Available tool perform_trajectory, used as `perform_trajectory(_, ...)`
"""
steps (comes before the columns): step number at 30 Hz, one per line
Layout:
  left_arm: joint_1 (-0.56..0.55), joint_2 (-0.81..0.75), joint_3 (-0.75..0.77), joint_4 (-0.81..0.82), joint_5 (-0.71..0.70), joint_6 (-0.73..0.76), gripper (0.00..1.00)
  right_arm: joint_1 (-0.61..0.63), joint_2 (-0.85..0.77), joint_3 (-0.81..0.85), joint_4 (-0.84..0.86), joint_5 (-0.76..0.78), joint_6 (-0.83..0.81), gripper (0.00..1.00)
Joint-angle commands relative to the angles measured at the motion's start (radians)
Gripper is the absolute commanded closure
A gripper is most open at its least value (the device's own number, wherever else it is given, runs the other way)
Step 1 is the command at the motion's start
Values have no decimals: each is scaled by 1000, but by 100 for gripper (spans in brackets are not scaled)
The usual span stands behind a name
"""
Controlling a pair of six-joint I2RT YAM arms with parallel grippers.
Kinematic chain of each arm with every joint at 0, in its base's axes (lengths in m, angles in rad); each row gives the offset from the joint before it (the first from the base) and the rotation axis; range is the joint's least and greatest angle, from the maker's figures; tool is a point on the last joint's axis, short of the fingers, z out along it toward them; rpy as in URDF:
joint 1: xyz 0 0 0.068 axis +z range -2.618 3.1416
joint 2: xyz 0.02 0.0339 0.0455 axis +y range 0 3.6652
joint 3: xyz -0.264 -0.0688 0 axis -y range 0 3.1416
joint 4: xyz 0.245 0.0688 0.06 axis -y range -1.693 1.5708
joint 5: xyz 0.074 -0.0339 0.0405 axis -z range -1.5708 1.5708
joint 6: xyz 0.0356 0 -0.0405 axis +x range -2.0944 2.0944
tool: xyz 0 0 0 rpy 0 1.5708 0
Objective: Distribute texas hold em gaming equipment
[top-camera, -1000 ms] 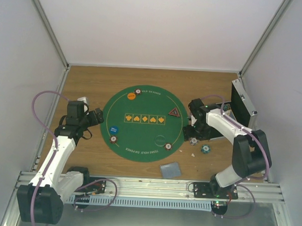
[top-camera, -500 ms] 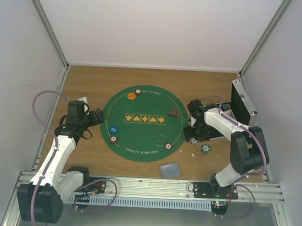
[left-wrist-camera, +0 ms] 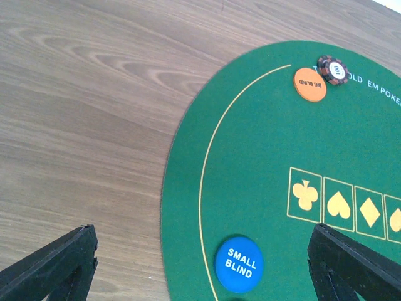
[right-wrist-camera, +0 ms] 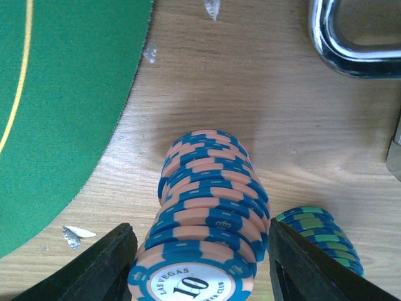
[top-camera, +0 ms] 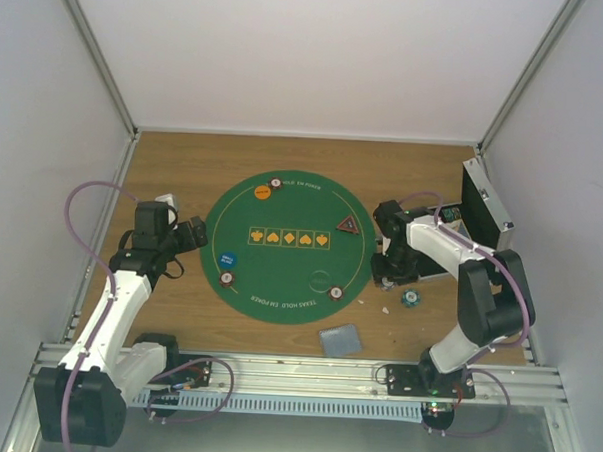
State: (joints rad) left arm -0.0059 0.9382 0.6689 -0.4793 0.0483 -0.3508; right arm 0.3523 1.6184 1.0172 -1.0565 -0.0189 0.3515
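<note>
Right gripper (right-wrist-camera: 199,254): apart, bracketing blue-and-salmon chip stack (right-wrist-camera: 207,188), lower centre of wrist view, on wood right of green mat (right-wrist-camera: 62,94). Step: grasping stack. Next: close squarely, lift without toppling, carry onto mat. Left gripper (left-wrist-camera: 202,235): apart, idle.

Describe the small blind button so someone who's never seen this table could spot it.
Find the round green mat on the wooden table and go to its left side, toward the left arm. By the yellow line lies a flat blue disc. It alone reads SMALL BLIND in white; the orange disc farther back reads BIG BLIND.
</note>
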Motion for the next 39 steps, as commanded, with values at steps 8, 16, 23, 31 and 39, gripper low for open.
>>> perform_trajectory(8,-5,9,-12,33,9,3,7,2,3,21,-19,43,17,50)
perform_trajectory(16,-5,10,-12,36,7,3,7,1,2,23,-22,62,26,55)
perform_trajectory(23,-5,11,-12,35,7,3,7,1,-5,25,-24,65,29,60)
perform_trajectory(31,-5,12,-14,36,9,3,7,1,-10,60,-64,59,27,63)
perform_trajectory(39,-5,10,-15,40,9,3,7,12,-9,148,-131,55,16,64)
